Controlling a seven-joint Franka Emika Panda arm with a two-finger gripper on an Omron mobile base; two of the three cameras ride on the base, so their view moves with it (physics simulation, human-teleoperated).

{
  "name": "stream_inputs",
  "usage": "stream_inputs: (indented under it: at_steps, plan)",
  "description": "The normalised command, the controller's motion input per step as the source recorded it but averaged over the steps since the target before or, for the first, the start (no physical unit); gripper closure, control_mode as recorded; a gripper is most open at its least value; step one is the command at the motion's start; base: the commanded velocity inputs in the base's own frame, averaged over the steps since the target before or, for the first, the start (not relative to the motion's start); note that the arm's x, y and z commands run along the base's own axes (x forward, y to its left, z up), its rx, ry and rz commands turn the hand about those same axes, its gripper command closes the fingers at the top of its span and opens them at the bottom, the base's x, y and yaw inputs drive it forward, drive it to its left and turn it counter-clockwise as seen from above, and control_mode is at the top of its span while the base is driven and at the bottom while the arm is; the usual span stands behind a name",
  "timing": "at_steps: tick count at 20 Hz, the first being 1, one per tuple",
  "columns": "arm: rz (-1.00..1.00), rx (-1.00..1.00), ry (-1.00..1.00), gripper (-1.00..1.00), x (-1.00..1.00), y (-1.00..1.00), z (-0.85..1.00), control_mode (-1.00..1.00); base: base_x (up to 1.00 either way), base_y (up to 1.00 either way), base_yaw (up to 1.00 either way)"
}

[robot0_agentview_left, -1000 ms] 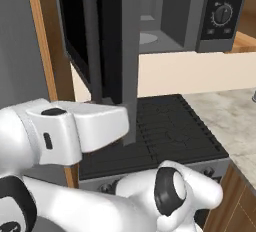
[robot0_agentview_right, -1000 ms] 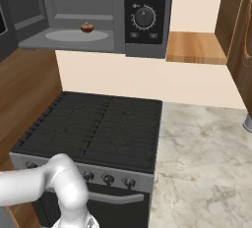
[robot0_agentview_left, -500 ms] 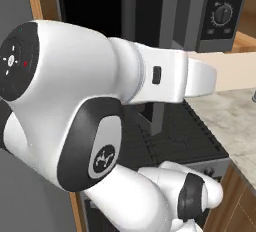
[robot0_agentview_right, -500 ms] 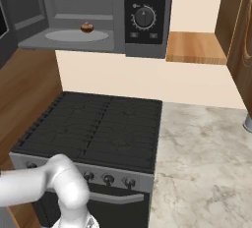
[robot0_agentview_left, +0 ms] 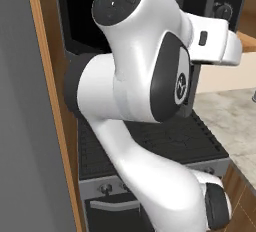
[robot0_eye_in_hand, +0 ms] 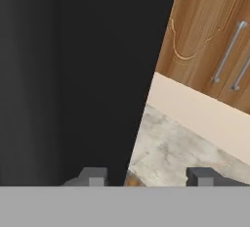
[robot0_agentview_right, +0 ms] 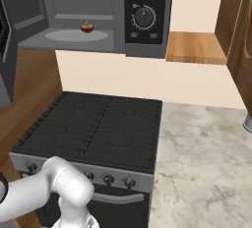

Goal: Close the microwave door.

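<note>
The microwave (robot0_agentview_right: pixel 98 15) sits at the top of the right base view, and it is open. Inside its grey space is a round pale turntable (robot0_agentview_right: pixel 76 36), and a small brown cake (robot0_agentview_right: pixel 87 27) sits on the plate's right part. To the right of the space is the black control panel (robot0_agentview_right: pixel 144 11) with a round dial.

The microwave door (robot0_agentview_right: pixel 6 50) stands swung out at the far left edge of that view. In the hand view the door (robot0_eye_in_hand: pixel 73 74) is a big dark sheet over the left half of the frame.

Below the microwave is a black stove (robot0_agentview_right: pixel 93 128) with small knobs along its front. To its right lies a grey stone counter (robot0_agentview_right: pixel 202 163). A wooden shelf (robot0_agentview_right: pixel 194 47) is at the upper right.

In the left base view the white arm (robot0_agentview_left: pixel 145 76) stands in front of the door and hides most of it.

The gripper (robot0_eye_in_hand: pixel 146 177) is at the bottom of the hand view. Its two tips are apart with nothing between them, and the left tip is right by the door's edge
</note>
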Motion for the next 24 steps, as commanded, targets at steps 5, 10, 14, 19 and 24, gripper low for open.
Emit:
stream_inputs:
  at_steps: [5,10,14,19,24]
  plan:
    - [0.00,0.00,-0.24,-1.00,1.00,-0.39,-0.03,-1.00,0.00,0.00,0.00]
    - [0.00,0.00,-0.27,-1.00,1.00,-0.37,0.00,-1.00,0.00,0.00,0.00]
    - [0.00,0.00,-0.14,-1.00,1.00,-0.39,0.05,-1.00,0.00,0.00,0.00]
    - [0.01,0.00,-0.01,-1.00,1.00,-0.20,0.14,-1.00,0.00,0.00,0.00]
    - [0.00,0.03,0.03,-1.00,1.00,0.00,0.43,-1.00,0.00,0.00,0.00]
